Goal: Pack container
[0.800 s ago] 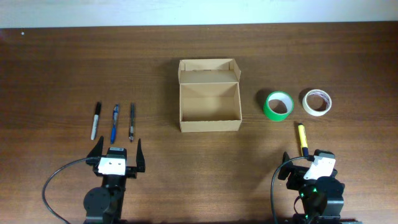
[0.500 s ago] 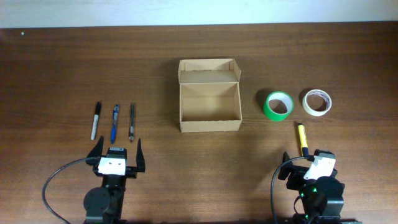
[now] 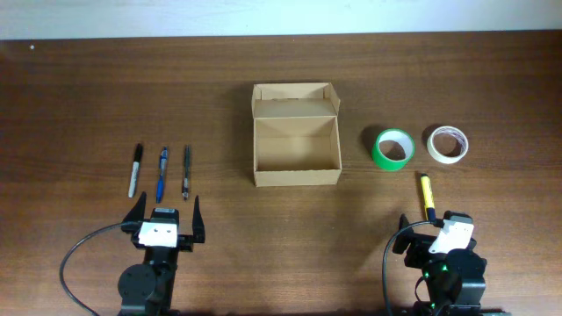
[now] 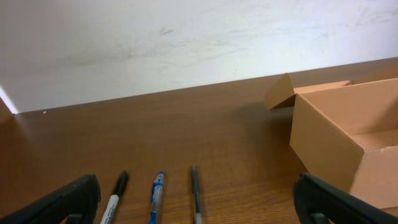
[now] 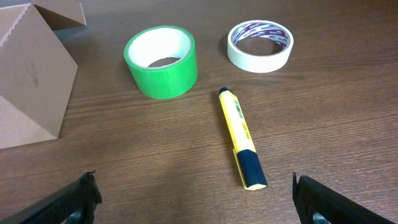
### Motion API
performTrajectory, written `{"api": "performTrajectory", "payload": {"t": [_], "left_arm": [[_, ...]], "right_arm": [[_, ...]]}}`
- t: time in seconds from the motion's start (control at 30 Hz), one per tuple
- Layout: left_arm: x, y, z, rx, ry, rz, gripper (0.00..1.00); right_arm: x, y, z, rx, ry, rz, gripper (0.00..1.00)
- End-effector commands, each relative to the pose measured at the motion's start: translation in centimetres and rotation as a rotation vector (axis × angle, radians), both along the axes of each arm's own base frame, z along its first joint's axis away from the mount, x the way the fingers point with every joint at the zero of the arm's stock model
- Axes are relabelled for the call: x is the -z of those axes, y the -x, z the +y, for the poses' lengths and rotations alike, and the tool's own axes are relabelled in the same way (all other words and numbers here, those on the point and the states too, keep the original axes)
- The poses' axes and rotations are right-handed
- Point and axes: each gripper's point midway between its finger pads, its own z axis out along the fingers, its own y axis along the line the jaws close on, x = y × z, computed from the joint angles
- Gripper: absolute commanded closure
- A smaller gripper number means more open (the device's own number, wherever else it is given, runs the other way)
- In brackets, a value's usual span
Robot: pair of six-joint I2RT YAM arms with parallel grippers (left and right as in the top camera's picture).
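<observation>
The tan cardboard container (image 3: 296,149) stands open at the table's middle, its flap lid folded back; its inside looks empty. It also shows in the left wrist view (image 4: 348,137) and the right wrist view (image 5: 28,81). A black marker (image 3: 135,168), a blue pen (image 3: 162,173) and a dark pen (image 3: 186,172) lie left of it. A green tape roll (image 3: 393,148), a white tape roll (image 3: 448,144) and a yellow highlighter (image 3: 427,196) lie to the right. My left gripper (image 3: 165,211) is open just before the pens. My right gripper (image 3: 432,230) is open before the highlighter (image 5: 242,138).
The table's far edge meets a pale wall (image 4: 186,43). Black cables (image 3: 75,254) trail from both arm bases at the front edge.
</observation>
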Motion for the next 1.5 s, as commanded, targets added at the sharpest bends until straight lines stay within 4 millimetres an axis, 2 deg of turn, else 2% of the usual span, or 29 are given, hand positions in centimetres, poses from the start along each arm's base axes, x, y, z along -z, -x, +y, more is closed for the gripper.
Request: {"api": "performTrajectory", "payload": {"t": [0.0,0.83,0.9,0.97,1.07,1.17,1.23,1.3,1.33,1.4,1.47], "left_arm": [[0.1,0.0,0.2,-0.006,-0.016,-0.003,0.01],[0.1,0.0,0.2,-0.006,-0.015,-0.003,0.01],[0.1,0.0,0.1,-0.002,-0.015,-0.002,0.01],[0.0,0.0,0.0,0.004,-0.015,-0.005,0.01],[0.2,0.0,-0.5,0.033,0.007,0.003,0.01],[-0.7,0.6,-2.9,0.165,0.123,0.013,0.01],[-1.3,1.0,-2.9,0.157,0.166,0.044,0.01],[-1.8,1.4,-1.8,0.090,0.158,0.087,0.01],[-1.9,1.7,-0.5,0.017,0.148,0.122,0.01],[-2.6,2.3,1.4,-0.095,0.127,0.179,0.01],[-3.7,2.7,2.4,-0.157,0.098,0.226,0.01]], "right_arm": [[-0.1,0.0,-0.1,0.007,-0.007,-0.010,0.01],[-0.2,-0.1,0.0,0.005,-0.008,-0.016,0.01],[-0.2,-0.2,1.2,-0.058,-0.047,-0.018,0.01],[-0.5,-0.3,1.7,-0.082,-0.060,-0.031,0.01],[-2.5,-1.2,3.4,-0.140,-0.166,-0.122,0.01],[-4.0,-1.1,6.6,-0.318,-0.245,-0.164,0.01],[-4.6,-1.0,7.1,-0.340,-0.269,-0.161,0.01],[-5.8,-1.1,6.9,-0.331,-0.265,-0.168,0.01],[-6.7,-1.2,6.6,-0.314,-0.256,-0.173,0.01],[-9.4,-1.7,5.8,-0.275,-0.227,-0.184,0.01],[-12.0,-2.4,5.0,-0.259,-0.153,-0.175,0.01]]}}
